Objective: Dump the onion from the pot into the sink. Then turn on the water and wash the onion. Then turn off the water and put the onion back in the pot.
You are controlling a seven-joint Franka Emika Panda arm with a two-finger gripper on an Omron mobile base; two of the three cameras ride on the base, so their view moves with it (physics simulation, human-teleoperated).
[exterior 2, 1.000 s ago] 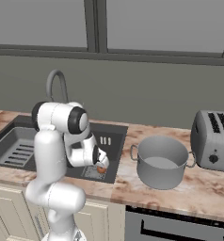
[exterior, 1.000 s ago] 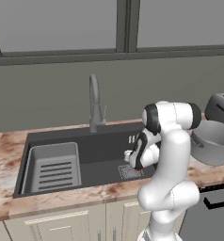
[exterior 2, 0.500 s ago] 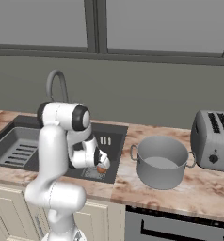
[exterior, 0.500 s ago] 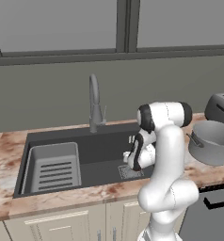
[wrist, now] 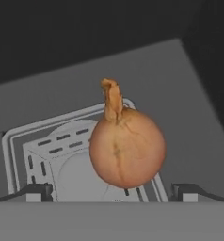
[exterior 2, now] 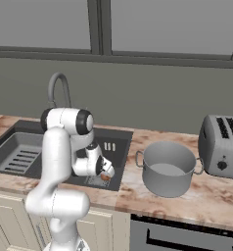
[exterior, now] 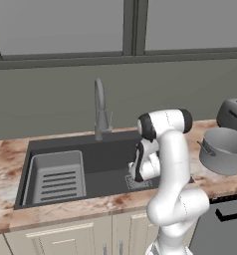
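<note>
Your gripper point(wrist: 112, 190) is down inside the sink point(exterior: 80, 144), wide open, and it holds nothing. The onion point(wrist: 127, 147) lies on the drain grate point(wrist: 48, 153), beyond the two finger tips point(wrist: 38, 191). If you close too early or too high, the round bulb can slip out and roll over the basin floor. The pot point(exterior 2: 168, 168) stands empty on the counter point(exterior 2: 211, 191), right of the sink.

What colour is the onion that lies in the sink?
Orange-brown, with a pointed tip; the onion shows best in the hand view.
</note>
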